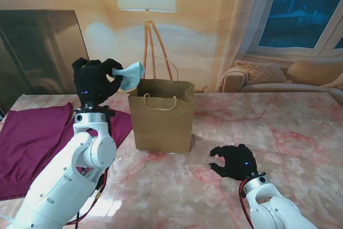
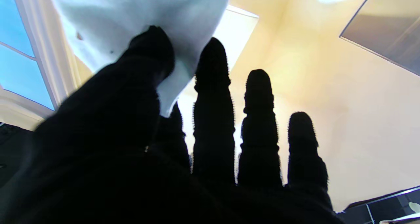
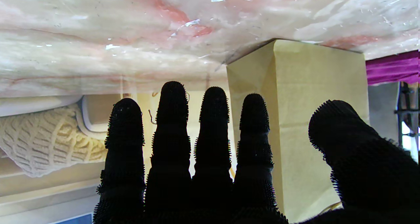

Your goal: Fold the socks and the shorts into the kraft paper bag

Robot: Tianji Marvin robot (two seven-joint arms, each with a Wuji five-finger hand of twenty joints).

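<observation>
Your left hand (image 1: 95,81) pinches the sock (image 1: 130,74) just beside the bag (image 1: 162,115) mouth, not yet dropped in. Right hand (image 1: 234,161) rests open, empty. The shorts (image 1: 32,138) lie unfolded beside your left arm.

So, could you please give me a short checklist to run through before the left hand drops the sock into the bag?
1. Left hand grips the light blue sock: ok.
2. Kraft paper bag upright, mouth open: ok.
3. Sock directly over the mouth: not ok, it sits at the bag's left edge.
4. Right hand open, apart from the bag: ok.
5. Handles out of the drop path: cannot tell.
6. Maroon shorts packed: not ok, on the table.
</observation>
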